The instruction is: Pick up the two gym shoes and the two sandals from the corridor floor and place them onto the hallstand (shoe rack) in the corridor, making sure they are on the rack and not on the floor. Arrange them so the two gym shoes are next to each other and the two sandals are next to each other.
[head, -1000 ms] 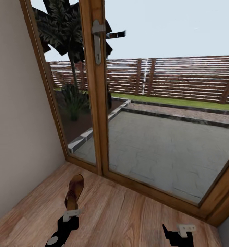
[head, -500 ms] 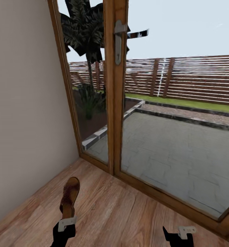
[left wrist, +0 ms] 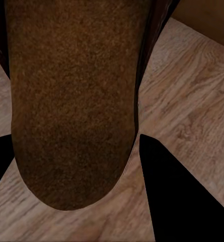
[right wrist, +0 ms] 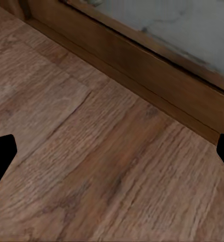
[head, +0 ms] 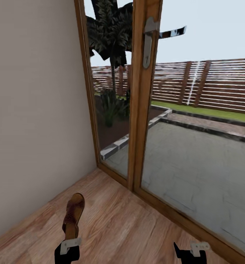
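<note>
here the left gripper [head: 70,246] is clenched on the heel end of a sandal [head: 73,215], whose long axis juts forward off the corridor floor [head: 126,227]. the right gripper [head: 196,249] hangs spread and empty, well apart; the hallstand sits elsewhere.

A dark brown leather slip-on sandal [head: 73,216] is held clear of the wood-grain plank floor [head: 130,227]. Its tan footbed [left wrist: 71,101] faces up, toe pointing toward the corner.
</note>
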### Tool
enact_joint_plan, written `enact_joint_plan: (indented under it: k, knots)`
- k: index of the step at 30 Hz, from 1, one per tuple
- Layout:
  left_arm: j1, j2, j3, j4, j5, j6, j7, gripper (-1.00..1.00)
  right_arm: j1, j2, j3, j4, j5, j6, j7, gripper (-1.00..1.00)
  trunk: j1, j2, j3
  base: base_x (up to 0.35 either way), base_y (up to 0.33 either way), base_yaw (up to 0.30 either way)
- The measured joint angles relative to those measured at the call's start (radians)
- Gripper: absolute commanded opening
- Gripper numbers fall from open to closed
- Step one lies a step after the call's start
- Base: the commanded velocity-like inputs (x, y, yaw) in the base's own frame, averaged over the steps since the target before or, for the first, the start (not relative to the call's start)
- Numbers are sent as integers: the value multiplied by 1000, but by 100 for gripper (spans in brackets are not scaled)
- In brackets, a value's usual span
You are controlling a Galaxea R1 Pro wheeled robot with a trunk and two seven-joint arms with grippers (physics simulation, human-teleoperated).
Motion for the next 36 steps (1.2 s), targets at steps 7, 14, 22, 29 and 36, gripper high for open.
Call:
enact_joint_plan:
  k: [7, 14, 22, 29, 36]
  knots:
    - [0, -1, -1, 1, -1, 0, 0, -100, 0, 0, 0, -2, -1, -2, 0, 100, 0, 0, 0, 287, -197, 233]
    - [0, -1, 0, 1, -1, 0, 0, -100, 0, 0, -1, -3, -2, -3, 1, 100, 0, 0, 0, 281, -221, 42]
    - [2, 0, 0, 1, 0, 0, 0, -100, 0, -2, -1, -2, -1, -25, 2, 100, 0, 0, 0, 193, -186, 3]
    - [4, 0, 1, 7, 1, -1, 1, -100, 0, -2, 0, -1, 0, -32, 2, 100, 0, 0, 0, 26, -27, 1]
    - [14, 0, 1, 22, 10, -84, 1, -100, 0, 0, 0, -1, 1, -33, 1, 100, 1, 0, 0, 2, -2, 138]
